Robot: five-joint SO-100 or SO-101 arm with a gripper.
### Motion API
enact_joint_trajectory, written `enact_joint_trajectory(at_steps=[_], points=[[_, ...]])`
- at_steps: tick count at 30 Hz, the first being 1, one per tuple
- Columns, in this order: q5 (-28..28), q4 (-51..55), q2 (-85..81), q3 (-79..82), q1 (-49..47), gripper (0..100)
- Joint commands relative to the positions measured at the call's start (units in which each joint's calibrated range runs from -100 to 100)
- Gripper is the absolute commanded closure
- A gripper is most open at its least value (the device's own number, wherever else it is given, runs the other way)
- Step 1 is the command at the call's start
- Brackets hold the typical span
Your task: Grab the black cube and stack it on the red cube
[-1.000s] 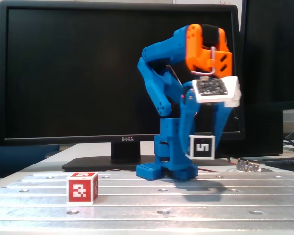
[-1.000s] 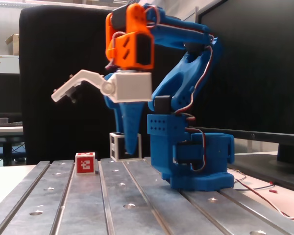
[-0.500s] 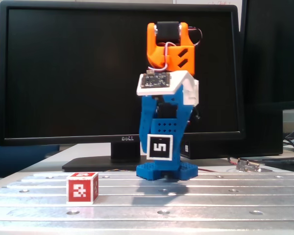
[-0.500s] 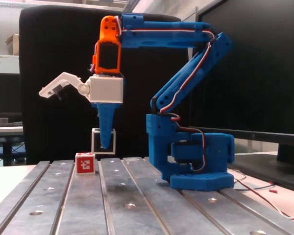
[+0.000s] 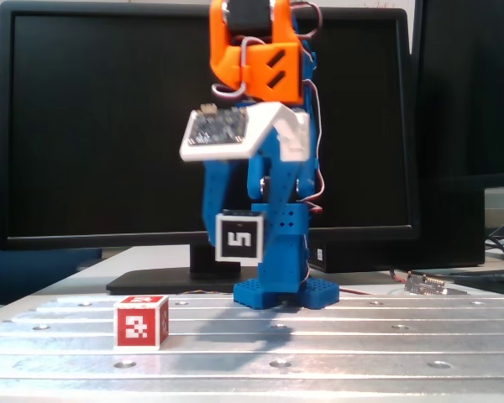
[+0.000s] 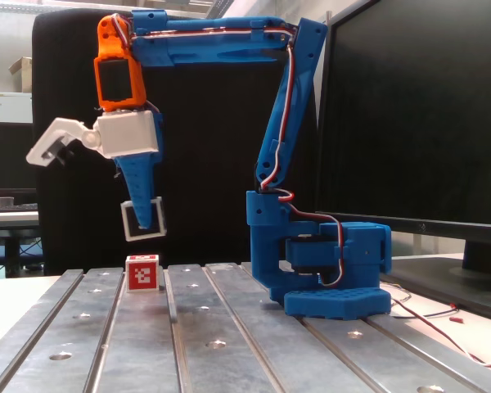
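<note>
The black cube [image 5: 239,238] with a white "5" on its front hangs in the air, and the blue gripper [image 5: 240,248] is shut on it. In a fixed view from the side, the black cube [image 6: 142,219] is slightly tilted and sits just above the red cube [image 6: 142,273], with a small gap between them; the gripper [image 6: 146,231] points down from the outstretched arm. From the front, the red cube [image 5: 140,321] rests on the metal table, lower and to the left of the held cube.
The arm's blue base [image 6: 331,270] is bolted to the slotted metal table [image 5: 336,344]. A large dark monitor [image 5: 109,126] stands behind. A small connector with wires [image 5: 426,284] lies at the right. A black chair back [image 6: 74,98] is beyond the table.
The arm has stretched out and carried the black cube leftward in the front view, slightly higher, bringing it from near the base to just over the red cube in the side view.
</note>
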Motion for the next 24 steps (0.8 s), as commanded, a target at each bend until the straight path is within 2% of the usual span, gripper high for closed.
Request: enact_joint_trajectory(at_steps=[1,9,24], points=[[4.2,-1.6,0.9,-3.3,4.5,85],[9.5,-4.6,1.2,-2.7,10.9,85],[13.7,-7.4,7.2,-6.2,16.5,85]])
